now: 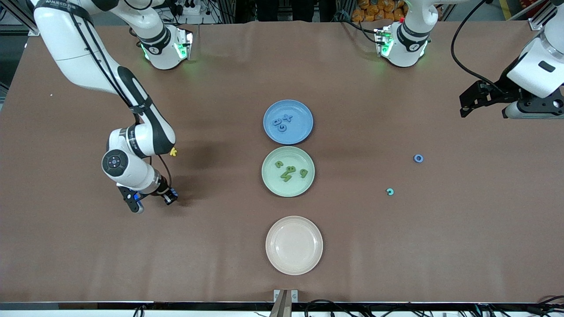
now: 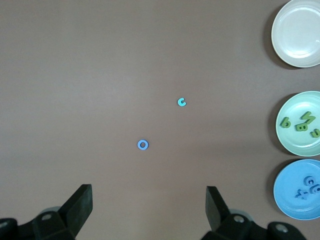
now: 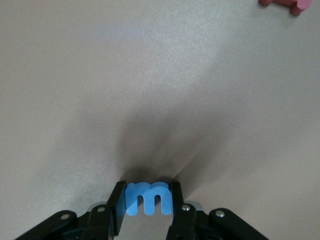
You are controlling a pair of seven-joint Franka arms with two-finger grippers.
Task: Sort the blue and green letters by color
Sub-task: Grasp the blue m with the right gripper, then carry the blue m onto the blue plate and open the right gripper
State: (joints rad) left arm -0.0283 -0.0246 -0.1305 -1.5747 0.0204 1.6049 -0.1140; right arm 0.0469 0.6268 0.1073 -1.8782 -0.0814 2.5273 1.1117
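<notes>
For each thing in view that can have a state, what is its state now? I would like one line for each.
left gripper: open, holding nothing, up over the left arm's end of the table
right gripper: shut on the blue m
blue plate: holds blue letters
green plate: holds green letters
beige plate: holds nothing
blue o: lying loose on the table
teal c: lying loose on the table

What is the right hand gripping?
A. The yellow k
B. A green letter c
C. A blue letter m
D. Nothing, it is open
C: the right wrist view shows the right hand with its fingers shut on a blue m, held over bare table toward the right arm's end.
</notes>
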